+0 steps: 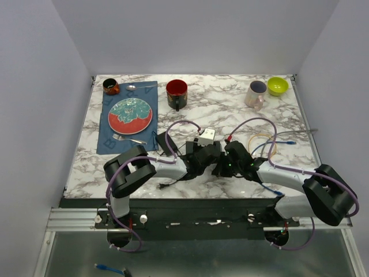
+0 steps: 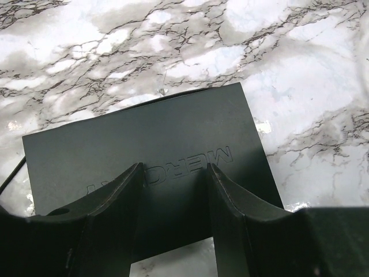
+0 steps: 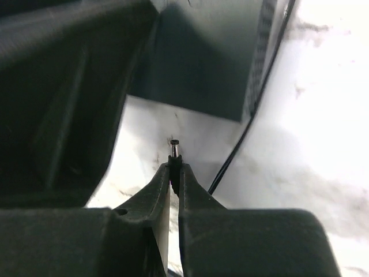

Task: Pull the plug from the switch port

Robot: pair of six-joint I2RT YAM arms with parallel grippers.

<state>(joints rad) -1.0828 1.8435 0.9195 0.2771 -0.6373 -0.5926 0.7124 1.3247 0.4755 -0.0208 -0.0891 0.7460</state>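
The switch (image 2: 144,138) is a flat black box lying on the marble table, lettering on its top face. My left gripper (image 2: 174,167) stands open over the switch's near edge, its fingers (image 2: 115,202) apart above the top face. The plug (image 3: 174,151), a small black barrel plug with a metal tip, is pinched in my shut right gripper (image 3: 174,167). It hangs free above the marble, a short way from the switch (image 3: 202,63). A thin black cable (image 3: 242,138) runs past the switch's side. In the top view both grippers (image 1: 202,156) (image 1: 223,164) meet mid-table and hide most of the switch.
A white camera sits on my left gripper. Looped cables (image 1: 262,141) with blue ends lie to the right. Farther back stand a red mug (image 1: 176,92), a pink mug (image 1: 255,93) and a green bowl (image 1: 277,86). A plate (image 1: 130,114) sits on a blue mat at left.
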